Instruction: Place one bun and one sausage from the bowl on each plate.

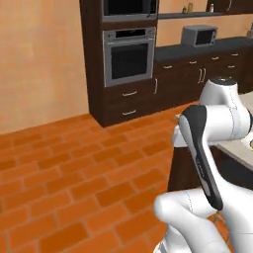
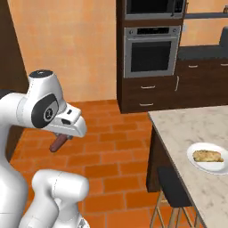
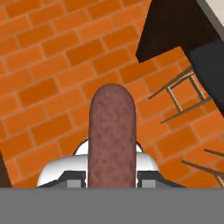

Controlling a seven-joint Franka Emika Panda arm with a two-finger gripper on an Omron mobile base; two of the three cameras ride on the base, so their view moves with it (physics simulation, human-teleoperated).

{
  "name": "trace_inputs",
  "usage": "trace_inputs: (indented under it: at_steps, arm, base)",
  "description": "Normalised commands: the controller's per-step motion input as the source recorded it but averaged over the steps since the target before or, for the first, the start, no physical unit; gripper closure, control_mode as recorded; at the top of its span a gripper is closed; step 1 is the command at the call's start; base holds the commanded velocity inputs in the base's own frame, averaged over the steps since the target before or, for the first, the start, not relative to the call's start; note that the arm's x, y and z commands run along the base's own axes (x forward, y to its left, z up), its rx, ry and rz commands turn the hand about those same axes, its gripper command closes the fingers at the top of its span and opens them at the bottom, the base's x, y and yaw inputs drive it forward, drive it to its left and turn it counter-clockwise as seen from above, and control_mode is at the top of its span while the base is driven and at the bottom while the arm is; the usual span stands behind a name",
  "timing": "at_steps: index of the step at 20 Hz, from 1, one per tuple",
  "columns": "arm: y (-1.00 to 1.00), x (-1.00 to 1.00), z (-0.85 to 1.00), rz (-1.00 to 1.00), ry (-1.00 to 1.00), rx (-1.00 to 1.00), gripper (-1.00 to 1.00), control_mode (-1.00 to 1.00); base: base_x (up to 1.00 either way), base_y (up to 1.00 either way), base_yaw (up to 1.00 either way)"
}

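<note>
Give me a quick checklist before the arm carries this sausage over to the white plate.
1. Sausage held in the gripper: ok, jaws closed on it.
2. Sausage sticking out past the fingers: ok.
3. White plate on the marble counter: ok.
4. Bun already on that plate: ok.
5. Room left beside the bun: cannot tell.
6. Gripper over the counter: not ok, brick floor lies below it.

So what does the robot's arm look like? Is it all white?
Mostly white. The arm is made of smooth, rounded, glossy white shells, with dark grey-black patches at the joints and a long dark curved strip along one link. Faint dotted seam lines run over the white shells. The gripper sits under a boxy white hand.
</note>
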Motion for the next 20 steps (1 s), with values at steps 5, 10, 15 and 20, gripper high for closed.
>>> trace_inputs:
  at_steps: [5,10,15,20]
  arm:
    - [0.0,0.0,0.0,0.0,0.0,0.0,1.0,1.0]
    - [0.0,0.0,0.0,0.0,0.0,0.0,1.0,1.0]
    - [0.0,0.0,0.0,0.0,0.0,0.0,1.0,1.0]
    - [0.0,0.0,0.0,0.0,0.0,0.0,1.0,1.0]
  base:
    - [0.0,0.0,-0.88]
    - [0.06,0.0,-0.85]
    - [0.13,0.0,-0.84]
    - [0.34,0.22,-0.68]
